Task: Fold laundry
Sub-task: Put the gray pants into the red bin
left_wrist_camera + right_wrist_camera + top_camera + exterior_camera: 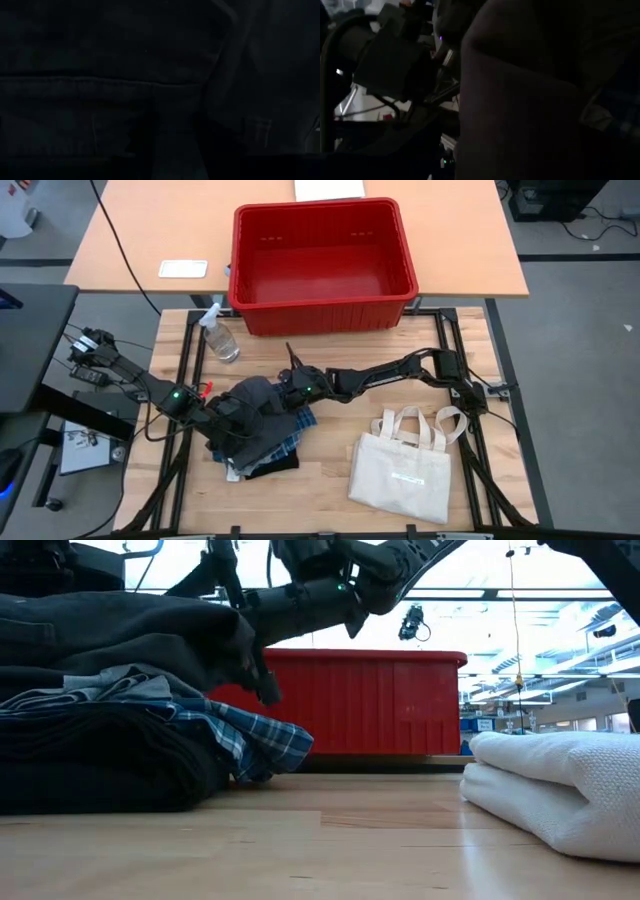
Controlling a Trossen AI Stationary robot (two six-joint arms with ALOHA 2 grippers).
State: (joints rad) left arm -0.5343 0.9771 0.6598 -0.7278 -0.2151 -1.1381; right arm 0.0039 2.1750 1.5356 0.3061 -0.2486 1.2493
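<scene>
Laundry pile (262, 430) sits nr front-left of worktop (330, 470), dark grey garment (255, 398) on top. Left gripper (228, 425) is buried in it; can't tell jaws. Right gripper (285, 392) at pile's far edge, jaws look spread. Judgement: pinch one layer only, lift both ends evenly, keep plaid shirt (255, 740) down.

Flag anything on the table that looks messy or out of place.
The laundry pile is a rumpled heap: the dark grey garment is draped unevenly on top, and the plaid shirt spills out from under it. The tote bag lies flat and tidy.
</scene>
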